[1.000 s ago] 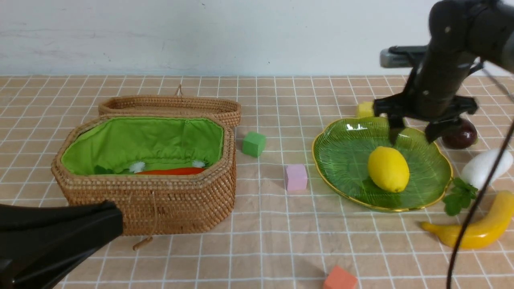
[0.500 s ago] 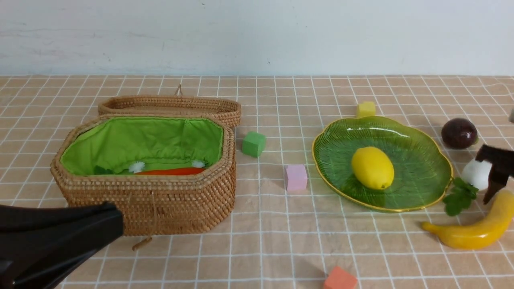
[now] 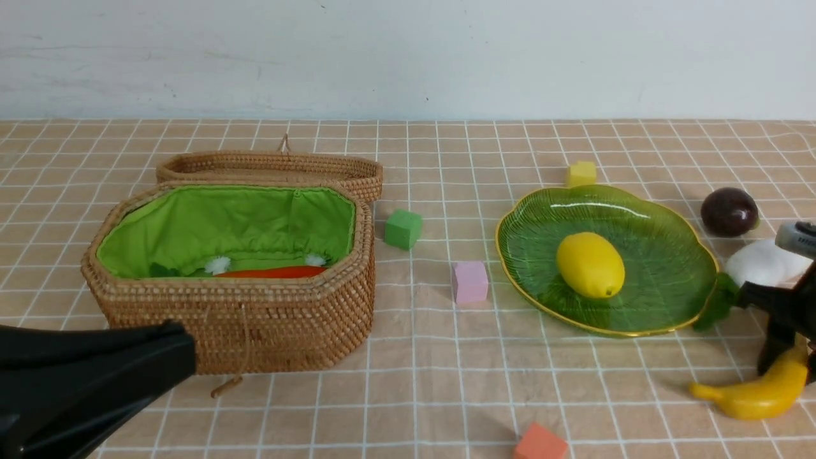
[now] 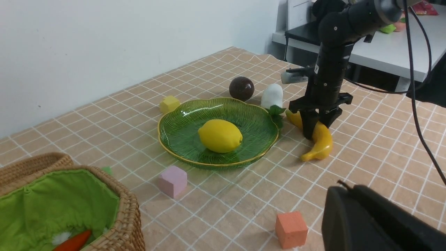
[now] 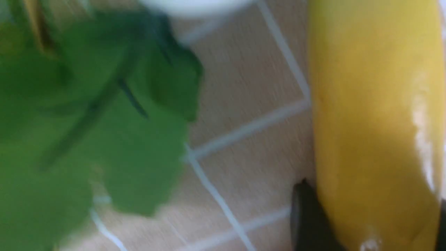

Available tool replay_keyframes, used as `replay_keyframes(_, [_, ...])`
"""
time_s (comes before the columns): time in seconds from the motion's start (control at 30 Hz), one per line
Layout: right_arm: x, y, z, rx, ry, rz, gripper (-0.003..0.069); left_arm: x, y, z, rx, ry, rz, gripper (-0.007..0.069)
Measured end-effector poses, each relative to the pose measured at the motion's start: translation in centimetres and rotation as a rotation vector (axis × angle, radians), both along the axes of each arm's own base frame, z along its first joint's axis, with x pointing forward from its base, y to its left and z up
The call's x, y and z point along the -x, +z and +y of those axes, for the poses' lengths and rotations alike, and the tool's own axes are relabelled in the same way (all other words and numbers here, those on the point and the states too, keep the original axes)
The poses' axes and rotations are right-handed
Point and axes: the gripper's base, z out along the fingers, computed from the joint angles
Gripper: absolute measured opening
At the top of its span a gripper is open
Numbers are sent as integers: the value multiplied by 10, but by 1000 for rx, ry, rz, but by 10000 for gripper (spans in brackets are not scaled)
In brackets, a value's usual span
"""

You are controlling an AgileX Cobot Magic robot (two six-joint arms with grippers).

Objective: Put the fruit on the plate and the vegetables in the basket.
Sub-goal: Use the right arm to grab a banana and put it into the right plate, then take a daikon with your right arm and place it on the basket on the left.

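With yellow lemon on green glass plate and orange carrot in wicker basket, still owed: maroon round fruit, white radish, yellow banana clamped in right gripper; left gripper closed

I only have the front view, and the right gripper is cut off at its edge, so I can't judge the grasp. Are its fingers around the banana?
Observer: Yes. In the right wrist view the banana fills the gap, with a dark finger against its side.
Operator: Where along it?
Observer: The left wrist view shows the right gripper straddling its middle.
Operator: Are the radish's leaves caught in there?
Observer: No. In the left wrist view the radish leaves lie apart from the fingers, near the banana's far tip.
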Motion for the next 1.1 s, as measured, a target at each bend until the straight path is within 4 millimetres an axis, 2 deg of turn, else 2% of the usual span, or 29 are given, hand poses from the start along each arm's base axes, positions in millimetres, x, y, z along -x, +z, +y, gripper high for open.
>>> replay_keyframes(0.07, [8, 11, 0, 7, 17, 39, 321, 0, 0, 0, 0, 0, 0, -5])
replay_keyframes(0.1, [14, 24, 1, 11, 21, 52, 321, 0, 0, 0, 0, 0, 0, -5])
replay_keyframes(0.13, [15, 26, 1, 11, 22, 53, 321, 0, 0, 0, 0, 0, 0, -5])
replay_keyframes(0.2, [22, 60, 7, 21, 35, 6, 321, 0, 0, 0, 0, 0, 0, -5])
replay_keyframes(0.27, [18, 86, 17, 33, 104, -95, 321, 0, 0, 0, 1, 3, -1, -5])
replay_keyframes(0.33, [9, 95, 28, 40, 183, -179, 321, 0, 0, 0, 2, 5, -3, -5])
replay_keyframes(0.4, [-8, 97, 46, 38, 305, -282, 321, 0, 0, 0, 2, 6, -3, -5])
replay_keyframes(0.47, [-26, 91, 60, 52, 414, -355, 321, 0, 0, 0, 2, 6, -3, -5])
replay_keyframes(0.5, [-39, 81, 67, 63, 473, -379, 321, 0, 0, 0, 2, 6, -3, -5])
replay_keyframes(0.53, [-42, 80, 68, 71, 486, -394, 321, 0, 0, 0, 2, 6, -3, -5])
replay_keyframes(0.63, [-69, 60, 74, 92, 546, -423, 322, -1, 1, 1, -1, 11, -12, -5])
replay_keyframes(0.67, [-74, 56, 73, 93, 544, -425, 332, -1, 1, 1, -3, 14, -17, -5])
replay_keyframes(0.7, [-82, 51, 73, 90, 537, -425, 372, -1, 1, 1, -4, 17, -23, -5])
replay_keyframes(0.77, [-85, 49, 73, 86, 525, -425, 421, -2, 1, 1, -7, 19, -27, -5])
replay_keyframes(0.8, [-89, 52, 74, 79, 503, -429, 528, -1, 1, 1, -7, 18, -27, -5])
replay_keyframes(0.83, [-89, 56, 74, 75, 493, -425, 587, -1, 1, 1, -8, 15, -25, -5])
replay_keyframes(0.9, [-88, 65, 73, 77, 477, -409, 650, -1, 1, 1, -9, 11, -23, -5])
replay_keyframes(1.0, [-82, 82, 61, 107, 418, -368, 674, -1, 1, 1, -10, 9, -22, -5])
replay_keyframes(1.1, [-73, 95, 27, 156, 234, -317, 649, -1, 1, 1, -10, 9, -22, -5])
